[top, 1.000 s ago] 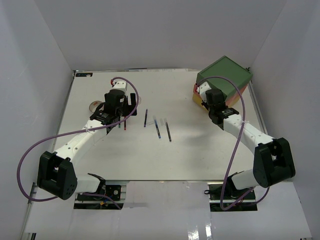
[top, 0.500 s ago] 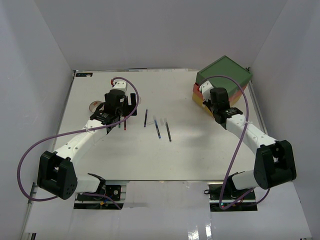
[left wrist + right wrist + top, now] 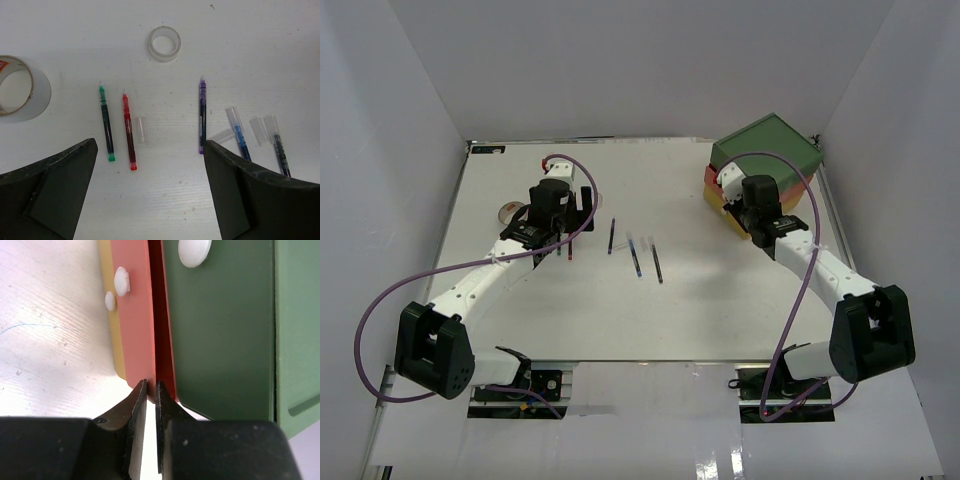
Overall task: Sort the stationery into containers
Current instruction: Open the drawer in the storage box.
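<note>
Top external: pens [image 3: 657,264] lie on a white table [image 3: 700,310] between seemingly grey walls [image 3: 640,70].

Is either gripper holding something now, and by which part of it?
The left gripper is open and holds nothing. The right gripper has its jaws shut at the front edge of the orange-red drawer; whether they pinch it cannot be told.

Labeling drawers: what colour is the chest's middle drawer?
Middle drawer: orange-red, clearest in right wrist view.
</note>
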Controlling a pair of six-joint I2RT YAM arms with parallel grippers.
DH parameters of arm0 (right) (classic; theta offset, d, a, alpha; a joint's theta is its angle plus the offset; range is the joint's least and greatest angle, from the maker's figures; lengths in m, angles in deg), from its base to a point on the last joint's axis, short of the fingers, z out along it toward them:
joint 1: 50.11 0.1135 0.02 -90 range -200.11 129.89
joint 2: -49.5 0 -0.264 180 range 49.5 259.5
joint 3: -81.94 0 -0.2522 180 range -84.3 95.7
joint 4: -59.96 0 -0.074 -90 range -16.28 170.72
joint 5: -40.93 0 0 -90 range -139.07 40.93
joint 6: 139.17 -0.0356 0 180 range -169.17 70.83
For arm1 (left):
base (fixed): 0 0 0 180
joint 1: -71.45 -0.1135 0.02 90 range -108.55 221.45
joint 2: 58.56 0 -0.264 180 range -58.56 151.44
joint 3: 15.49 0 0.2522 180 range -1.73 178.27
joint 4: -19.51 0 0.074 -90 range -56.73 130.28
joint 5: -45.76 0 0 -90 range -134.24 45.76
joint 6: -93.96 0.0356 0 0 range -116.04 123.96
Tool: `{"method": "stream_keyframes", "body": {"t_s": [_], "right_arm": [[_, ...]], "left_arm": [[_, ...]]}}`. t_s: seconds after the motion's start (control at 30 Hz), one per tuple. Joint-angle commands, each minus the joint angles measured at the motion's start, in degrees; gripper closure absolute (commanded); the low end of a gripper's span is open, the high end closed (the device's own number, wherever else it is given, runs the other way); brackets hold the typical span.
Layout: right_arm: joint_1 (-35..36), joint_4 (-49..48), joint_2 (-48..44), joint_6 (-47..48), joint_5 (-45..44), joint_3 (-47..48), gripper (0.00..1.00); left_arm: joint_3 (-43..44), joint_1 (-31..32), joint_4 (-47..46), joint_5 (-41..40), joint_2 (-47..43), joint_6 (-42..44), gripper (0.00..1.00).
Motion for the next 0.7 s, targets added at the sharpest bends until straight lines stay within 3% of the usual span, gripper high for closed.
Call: {"method": "stream_keyframes", "body": {"t_s": [0.0,0.67], "right_arm": [[0.0,2.6,-1.1,0.3,3.5,0.1,0.92],[0.1,2.8,-3.0,-0.1,14.3,0.3,0.92]], "left_arm": [[-0.3,-0.1,-0.3,0.9,0.1,0.6,0.02],[-0.3,-0.1,-0.3,0.5,-0.1,0.6,0.02]]}}
